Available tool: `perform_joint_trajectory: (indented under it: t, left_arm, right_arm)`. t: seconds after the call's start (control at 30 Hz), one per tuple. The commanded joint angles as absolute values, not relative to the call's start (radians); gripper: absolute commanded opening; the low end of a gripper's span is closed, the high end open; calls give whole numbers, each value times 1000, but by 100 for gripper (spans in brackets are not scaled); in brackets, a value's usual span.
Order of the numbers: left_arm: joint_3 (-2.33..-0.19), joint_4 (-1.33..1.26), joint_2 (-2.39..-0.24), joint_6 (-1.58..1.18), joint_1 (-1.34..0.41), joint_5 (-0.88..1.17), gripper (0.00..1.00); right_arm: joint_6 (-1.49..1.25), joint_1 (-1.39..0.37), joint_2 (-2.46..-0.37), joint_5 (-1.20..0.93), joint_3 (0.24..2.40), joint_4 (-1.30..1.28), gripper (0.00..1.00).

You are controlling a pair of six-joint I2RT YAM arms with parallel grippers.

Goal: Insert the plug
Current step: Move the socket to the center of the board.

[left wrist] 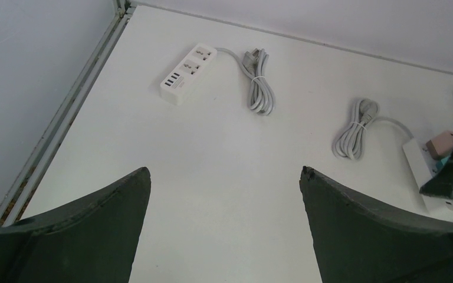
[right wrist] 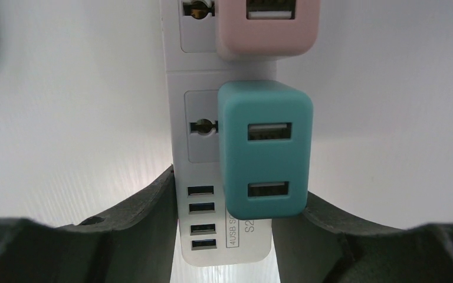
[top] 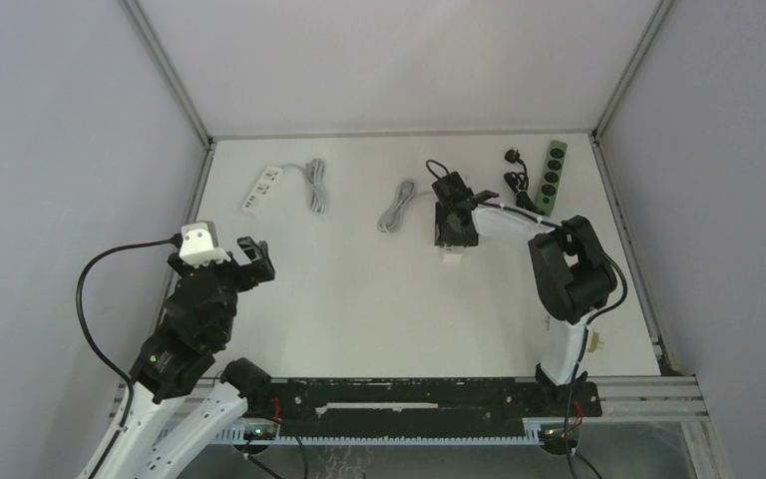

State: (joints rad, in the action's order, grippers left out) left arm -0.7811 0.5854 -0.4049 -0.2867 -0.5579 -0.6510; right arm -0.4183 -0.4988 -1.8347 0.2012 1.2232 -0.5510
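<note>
The teal plug (right wrist: 265,150) is found directly between the jaws of the right arm (top: 571,271), over the second socket of the white power strip (right wrist: 203,236), which lies in the far right part of the counter (top: 359,309), short of its far edge. The strip's long axis is seen to run straight ahead from the wrist, so its width is spanned by the jaws: one finger is seen at the strip's left side, the other at the plug's lower right corner, where the plug overhangs the strip's right edge. The jaws are partly closed around both, but whether anything is actually gripped cannot be told. A pink plug (right wrist: 268,26) is seen over the next socket beyond, cut off by the frame. The left arm (top: 194,309) is placed well apart, near the counter's left edge, its jaws spread wide and empty, so the right arm is judged the nearer. The plug's pins, and how deeply it is seated, are hidden beneath its body
</note>
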Motion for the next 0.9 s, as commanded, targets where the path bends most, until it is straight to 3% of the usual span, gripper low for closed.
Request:
perform_joint_trajectory:
  t: [0.0, 0.07, 0.2, 0.33, 0.87]
  left_arm:
    - [-767, 543, -405, -265, -541, -648, 100]
    - [-766, 542, -407, -265, -538, -644, 100]
    - [-765, 540, -414, -267, -531, -637, 100]
    - [-763, 539, -429, -267, -524, -630, 100]
    - [-785, 536, -588, -273, -451, -626, 100]
  right_arm:
    - [-385, -464, -1913, 226, 1364, -486, 48]
    - [-384, -456, -1955, 238, 1411, -493, 50]
    - [-382, -448, -2001, 238, 1469, -497, 68]
    - [-382, -454, -1960, 223, 1449, -484, 78]
    - [-402, -490, -1448, 240, 1009, -328, 95]
